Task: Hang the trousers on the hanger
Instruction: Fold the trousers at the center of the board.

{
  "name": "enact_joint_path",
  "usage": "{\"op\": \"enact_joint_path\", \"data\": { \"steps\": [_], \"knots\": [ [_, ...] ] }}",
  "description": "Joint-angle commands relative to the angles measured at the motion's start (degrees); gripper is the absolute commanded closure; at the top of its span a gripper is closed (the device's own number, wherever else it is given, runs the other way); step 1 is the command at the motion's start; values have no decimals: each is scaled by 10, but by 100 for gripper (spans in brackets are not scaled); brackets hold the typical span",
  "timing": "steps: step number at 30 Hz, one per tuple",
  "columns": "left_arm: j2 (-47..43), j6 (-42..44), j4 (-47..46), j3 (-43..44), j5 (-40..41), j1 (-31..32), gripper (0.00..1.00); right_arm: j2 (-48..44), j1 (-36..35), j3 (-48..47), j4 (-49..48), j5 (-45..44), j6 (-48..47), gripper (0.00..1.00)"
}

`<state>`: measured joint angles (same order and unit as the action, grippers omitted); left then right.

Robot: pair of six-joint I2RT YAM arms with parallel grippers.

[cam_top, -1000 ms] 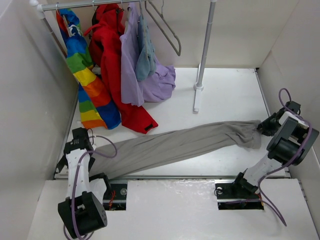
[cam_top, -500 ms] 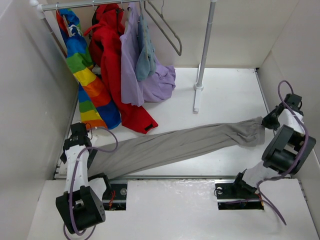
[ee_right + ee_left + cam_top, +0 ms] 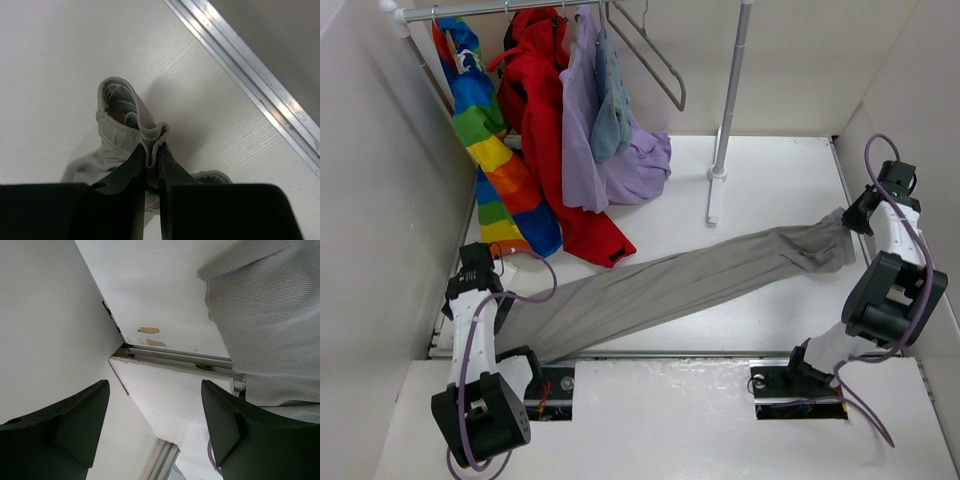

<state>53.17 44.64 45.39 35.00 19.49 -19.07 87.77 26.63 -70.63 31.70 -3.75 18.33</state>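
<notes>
the long, soft grey-beige fabric trousers (image 3: 660, 290) lie stretched on the white table (image 3: 770, 180), their long axis running diagonally from the near left by the left gripper (image 3: 154, 390) to the far right, where the black right gripper (image 3: 152, 150) is pinched tight on the narrow cuff of a leg end. the left gripper's fingers stand wide apart on nothing, the waist just beside them. the slim grey rod hanger (image 3: 658, 62) hangs from the pale metal rail (image 3: 470, 10) at the back, well apart from the held leg end and to its far left, so i judge the right arm must carry that end across
</notes>
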Motion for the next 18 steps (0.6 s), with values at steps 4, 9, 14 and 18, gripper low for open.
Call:
{"op": "enact_joint_path", "data": {
  "steps": [4, 9, 14, 18],
  "knots": [
    [-7, 5, -7, 1, -42, 9, 29, -1, 3, -34, 23, -14, -9, 100],
    [0, -7, -16, 16, -107, 16, 29, -65, 3, -121, 68, -70, -22, 100],
    [36, -44, -28, 54, -137, 59, 29, -102, -28, -208, 86, -177, -35, 100],
    [89, -87, -28, 90, -188, 112, 29, -108, -96, -263, 107, -265, -58, 100]
  ]
}}
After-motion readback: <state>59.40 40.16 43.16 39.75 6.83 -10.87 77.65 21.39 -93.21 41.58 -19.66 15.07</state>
